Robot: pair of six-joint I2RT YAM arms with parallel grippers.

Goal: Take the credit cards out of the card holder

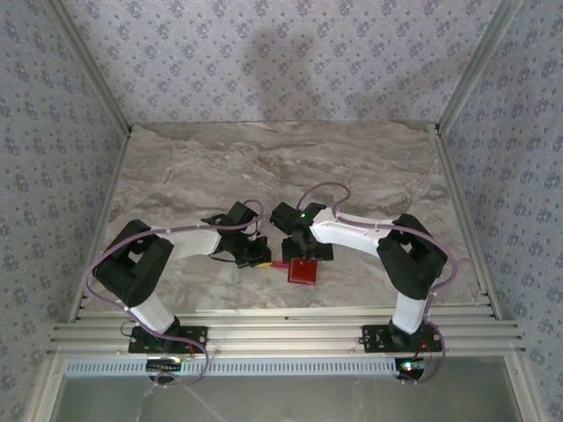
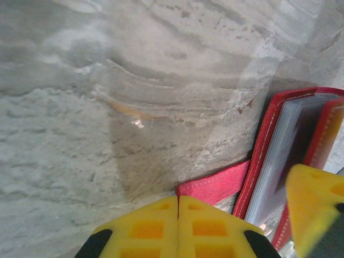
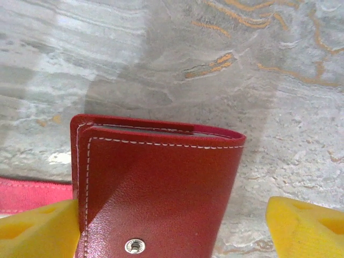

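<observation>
Two grippers converge on one spot. The left gripper is closed on what looks like the end of the strap, probably to anchor the card holder. The right gripper straddles it with fingers spread wide. The credit cards are presumably inside and hard to make out.

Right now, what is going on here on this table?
Two robot arms work on a small red leather card holder on the marble table. The right gripper stands open astride it, one finger touching its edge. The left gripper is shut on the end of the holder's red strap tab. Clear sleeves show inside.
</observation>
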